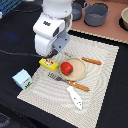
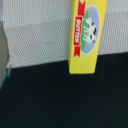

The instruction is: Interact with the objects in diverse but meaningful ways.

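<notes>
One yellow box (image 1: 48,62) lies flat, long axis across the placemat's (image 1: 100,75) edge; jaws part open.

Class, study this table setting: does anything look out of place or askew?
Yes. The yellow butter box overhangs the placemat edge onto black table, and the red tomato sits on the plate rim, not centred.

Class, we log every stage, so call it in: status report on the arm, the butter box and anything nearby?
Jaws part open. Yellow butter box on the mat's edge, partly over black table. Red tomato on the tan plate close beside it.
</notes>
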